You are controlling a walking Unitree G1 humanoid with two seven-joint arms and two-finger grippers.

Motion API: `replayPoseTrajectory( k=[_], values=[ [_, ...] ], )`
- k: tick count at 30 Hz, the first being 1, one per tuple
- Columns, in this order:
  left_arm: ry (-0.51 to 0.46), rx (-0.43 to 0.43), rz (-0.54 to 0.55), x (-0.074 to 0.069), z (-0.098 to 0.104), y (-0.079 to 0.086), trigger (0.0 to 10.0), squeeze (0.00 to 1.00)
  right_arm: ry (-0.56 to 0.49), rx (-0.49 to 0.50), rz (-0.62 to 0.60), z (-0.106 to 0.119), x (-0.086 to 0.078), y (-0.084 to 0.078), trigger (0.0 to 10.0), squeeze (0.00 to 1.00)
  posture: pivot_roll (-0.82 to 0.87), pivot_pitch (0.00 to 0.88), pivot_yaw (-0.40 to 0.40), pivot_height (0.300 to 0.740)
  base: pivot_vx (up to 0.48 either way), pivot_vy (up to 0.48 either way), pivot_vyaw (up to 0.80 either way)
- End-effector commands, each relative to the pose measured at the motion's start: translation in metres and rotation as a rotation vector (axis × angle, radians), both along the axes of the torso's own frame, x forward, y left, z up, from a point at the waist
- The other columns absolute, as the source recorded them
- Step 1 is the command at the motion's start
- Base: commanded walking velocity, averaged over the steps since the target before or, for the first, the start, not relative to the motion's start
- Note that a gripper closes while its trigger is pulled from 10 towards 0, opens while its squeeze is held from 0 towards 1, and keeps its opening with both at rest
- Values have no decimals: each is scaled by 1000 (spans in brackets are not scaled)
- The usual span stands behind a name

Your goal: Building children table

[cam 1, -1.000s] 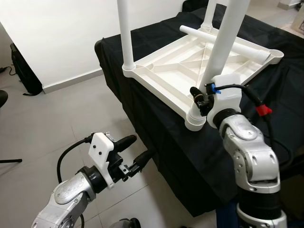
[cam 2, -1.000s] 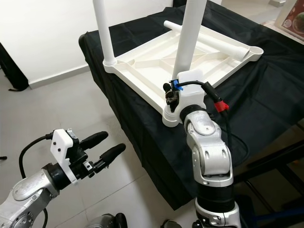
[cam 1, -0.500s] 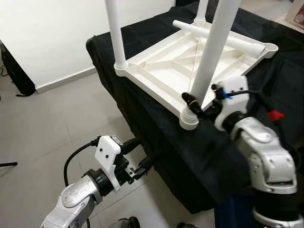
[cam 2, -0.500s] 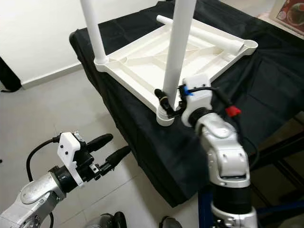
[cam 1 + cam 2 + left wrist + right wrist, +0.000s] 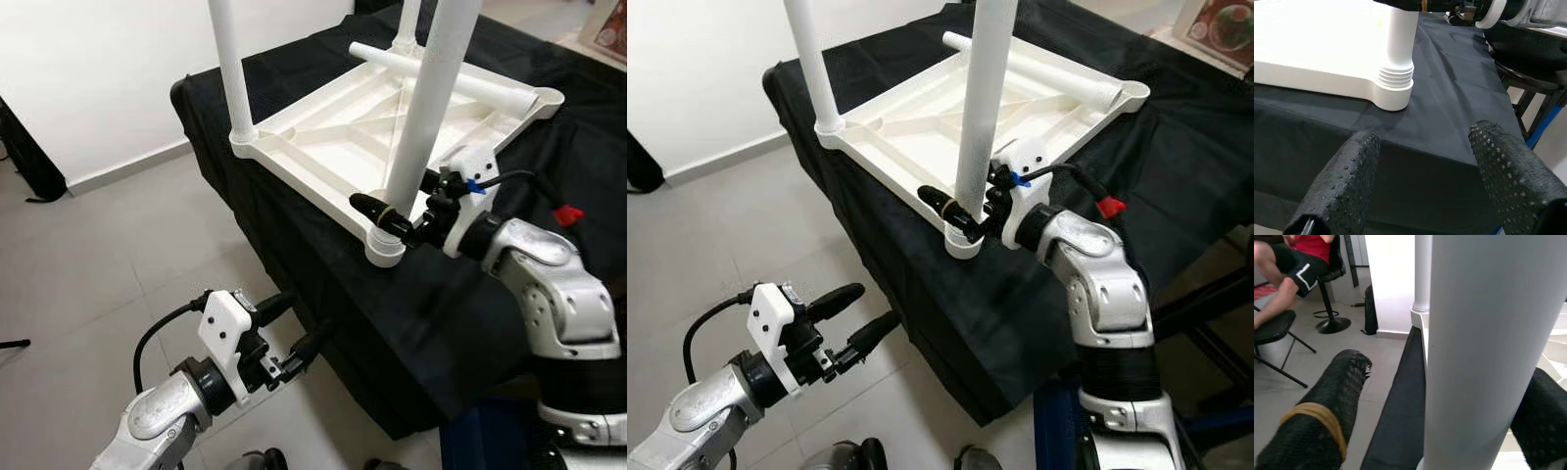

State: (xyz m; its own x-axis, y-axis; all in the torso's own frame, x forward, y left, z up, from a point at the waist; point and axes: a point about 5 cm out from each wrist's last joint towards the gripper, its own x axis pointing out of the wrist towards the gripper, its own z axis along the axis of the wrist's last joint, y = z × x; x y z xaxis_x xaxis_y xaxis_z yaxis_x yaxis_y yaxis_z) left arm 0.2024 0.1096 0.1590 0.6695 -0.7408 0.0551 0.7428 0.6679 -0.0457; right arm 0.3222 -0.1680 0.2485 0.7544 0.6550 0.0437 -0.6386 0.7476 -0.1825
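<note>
White plastic tabletop [image 5: 392,137] lies upside down on the black-draped surface [image 5: 607,157]; the right hand [image 5: 407,211] brackets its near leg [image 5: 423,117], fingers apart. Left hand [image 5: 299,328] hovers low, spread.

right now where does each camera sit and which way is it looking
Left eye: on the head, looking down at the upturned table; both arms show.
Right eye: same scene; right gripper around the near leg.
Left wrist: low, along the left gripper toward the leg's socket.
Right wrist: along its fingers, near leg between them.
All share that leg.
</note>
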Motion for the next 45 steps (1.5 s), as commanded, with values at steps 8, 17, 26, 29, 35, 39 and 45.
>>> replayPoseTrajectory(
  k=[8, 17, 26, 29, 35, 39, 45],
  values=[
    [6, 21, 37, -1, -6, 6, 10000, 0, -19, -44, -82, -2, 9, -10, 0, 0, -23, 202, -10, 740, 0, 0, 0],
    [1, 26, 52, 1, -7, 7, 10000, 0, 12, -60, -384, -21, -12, 3, 0, 0, -35, 208, -11, 740, 0, 0, 0],
    [-6, 34, 74, 4, -9, 7, 10000, 0, 100, -70, -700, -43, -25, 13, 0, 0, -36, 206, -17, 740, 0, 0, 0],
    [-6, 34, 74, 4, -9, 7, 10000, 0, 100, -70, -700, -43, -25, 13, 0, 0, -36, 206, -17, 740, 0, 0, 0],
    [-16, 51, 104, 6, -10, 8, 10000, 0, 92, -19, -574, -46, -18, 27, 10000, 0, -36, 208, -11, 740, 0, 0, 0],
    [-17, 51, 104, 6, -10, 7, 10000, 0, 48, 53, -492, -30, -12, 7, 10000, 1000, -37, 210, -11, 740, 0, 0, 0],
    [-18, 49, 103, 5, -10, 6, 10000, 0, 43, 71, -344, -21, -8, 0, 10000, 1000, -25, 213, -6, 740, 0, 0, 0]
  ],
)
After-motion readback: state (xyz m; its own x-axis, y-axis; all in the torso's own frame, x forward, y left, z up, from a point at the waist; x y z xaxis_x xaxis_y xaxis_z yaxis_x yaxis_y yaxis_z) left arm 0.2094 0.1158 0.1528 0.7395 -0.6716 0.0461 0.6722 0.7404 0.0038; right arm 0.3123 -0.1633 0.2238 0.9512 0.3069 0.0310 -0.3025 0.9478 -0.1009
